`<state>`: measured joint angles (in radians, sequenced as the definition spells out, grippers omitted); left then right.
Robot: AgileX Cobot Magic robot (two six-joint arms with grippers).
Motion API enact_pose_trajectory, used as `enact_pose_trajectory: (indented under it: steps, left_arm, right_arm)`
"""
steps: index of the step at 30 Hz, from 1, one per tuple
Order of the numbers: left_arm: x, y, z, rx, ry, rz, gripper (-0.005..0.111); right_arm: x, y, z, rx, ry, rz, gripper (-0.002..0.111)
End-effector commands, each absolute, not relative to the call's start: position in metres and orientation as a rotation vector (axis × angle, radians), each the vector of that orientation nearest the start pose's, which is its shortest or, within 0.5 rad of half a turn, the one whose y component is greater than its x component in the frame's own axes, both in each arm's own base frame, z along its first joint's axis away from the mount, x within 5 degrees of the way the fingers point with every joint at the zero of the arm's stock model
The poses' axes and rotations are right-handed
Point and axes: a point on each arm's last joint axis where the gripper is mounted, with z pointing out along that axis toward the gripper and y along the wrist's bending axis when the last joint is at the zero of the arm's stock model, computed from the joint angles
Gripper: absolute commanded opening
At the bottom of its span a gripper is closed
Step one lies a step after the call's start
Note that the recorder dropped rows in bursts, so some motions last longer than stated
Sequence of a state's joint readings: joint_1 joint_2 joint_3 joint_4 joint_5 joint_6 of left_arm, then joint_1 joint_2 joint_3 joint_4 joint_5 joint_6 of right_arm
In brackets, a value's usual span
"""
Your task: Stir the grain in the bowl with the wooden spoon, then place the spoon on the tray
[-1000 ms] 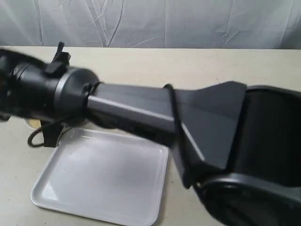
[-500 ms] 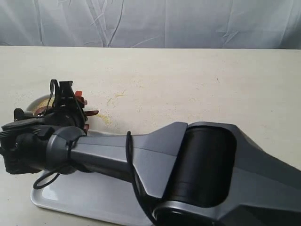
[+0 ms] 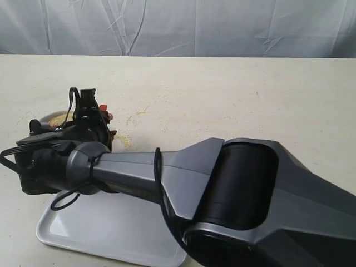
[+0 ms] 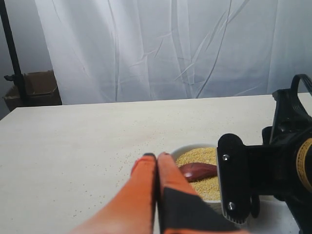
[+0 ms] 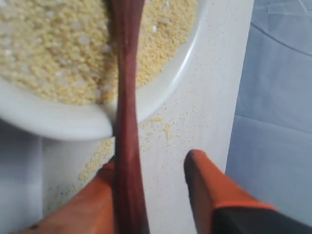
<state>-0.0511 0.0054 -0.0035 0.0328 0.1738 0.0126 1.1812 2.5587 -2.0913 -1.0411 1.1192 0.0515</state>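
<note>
One bowl (image 5: 58,126) of grain (image 5: 58,53), one spoon (image 5: 126,112), one tray (image 3: 111,233) are noted. Left claw (image 4: 157,158) closed, empty; right claw (image 5: 153,163) spread around the spoon.

The wooden spoon (image 5: 126,112) is of dark red-brown wood, smooth, with a soft shine. The bowl (image 5: 53,124) looks like glazed white ceramic, glossy. The grain (image 5: 53,53) is fine and matt. The tray (image 3: 111,233) is smooth and glossy. The desk (image 3: 233,94) has a pale matt top. The fingers (image 5: 209,195) of the right hand (image 5: 151,163) are matt orange, seemingly plastic. The arm shell (image 3: 250,189) is dark grey, satin. The backdrop (image 3: 194,28) is wrinkled white cloth.
</note>
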Motion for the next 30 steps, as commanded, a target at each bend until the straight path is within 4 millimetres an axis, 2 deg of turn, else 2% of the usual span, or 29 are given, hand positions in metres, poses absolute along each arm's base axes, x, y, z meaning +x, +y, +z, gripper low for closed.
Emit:
enact_pose_trajectory:
  steps: [1,4,8,11,16,20,26,30]
  left_arm:
    - [0.056,-0.003,0.198,0.07,1.645,-0.007,0.0]
    - [0.056,-0.003,0.198,0.07,1.645,-0.007,0.0]
    - [0.056,-0.003,0.198,0.07,1.645,-0.007,0.0]
    - [0.056,-0.003,0.198,0.07,1.645,-0.007,0.0]
    - [0.056,-0.003,0.198,0.07,1.645,-0.007,0.0]
    - [0.056,-0.003,0.198,0.07,1.645,-0.007,0.0]
    - [0.056,-0.003,0.198,0.07,1.645,-0.007,0.0]
    - [0.056,-0.003,0.198,0.07,1.645,-0.007,0.0]
  right_arm:
    - [0.267,0.452,0.124,-1.675,1.656,-0.961,0.027]
    - [0.267,0.452,0.125,-1.663,1.652,-0.967,0.029]
    - [0.269,0.452,0.127,-1.642,1.634,-0.987,0.027]
    - [0.268,0.453,0.127,-1.641,1.622,-0.996,0.021]
    - [0.268,0.452,0.127,-1.621,1.639,-0.987,-0.001]
    - [0.268,0.451,0.131,-1.608,1.646,-0.996,-0.001]
    - [0.267,0.449,0.165,-1.566,1.646,-0.955,-0.001]
    - [0.261,0.446,0.191,-1.691,1.672,-0.835,-0.001]
